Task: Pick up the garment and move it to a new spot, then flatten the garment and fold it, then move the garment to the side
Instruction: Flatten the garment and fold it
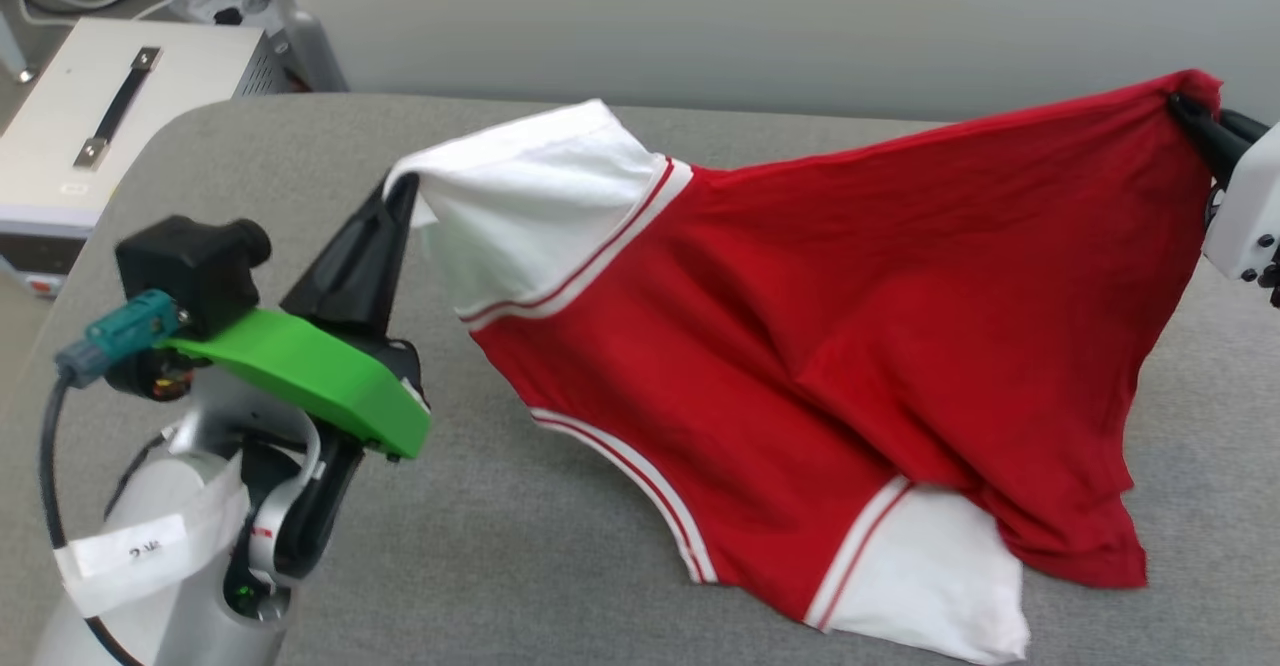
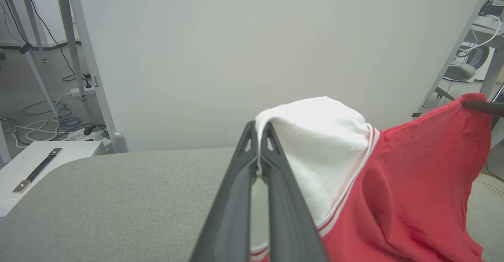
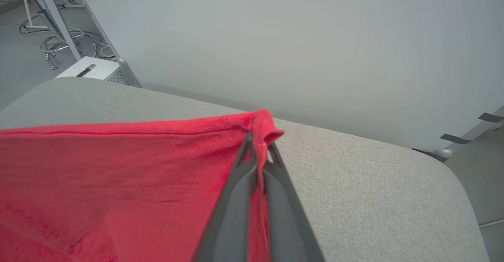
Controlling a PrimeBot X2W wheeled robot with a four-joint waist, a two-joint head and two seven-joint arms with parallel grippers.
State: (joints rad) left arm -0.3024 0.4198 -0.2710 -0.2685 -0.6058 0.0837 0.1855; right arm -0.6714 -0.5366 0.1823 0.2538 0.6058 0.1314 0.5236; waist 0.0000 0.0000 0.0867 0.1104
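Red shirt [image 1: 800, 326] hangs stretched between two grips: the left pincer [image 1: 400, 188] is clamped on its white sleeve [image 1: 530, 216] and the right pincer [image 1: 1187, 108] on a red corner, while its lower part drags on the grey tabletop [image 1: 520, 546]. The pick-up looks done. Placing, flattening, folding and setting aside are left. Bare tabletop lies leftward, and its rounded edges are near both pincers.

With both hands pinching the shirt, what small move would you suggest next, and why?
Probably draw the left hand and right hand slightly apart: each is shut on the garment, which sags in folds between them, its lower edge on the grey table.
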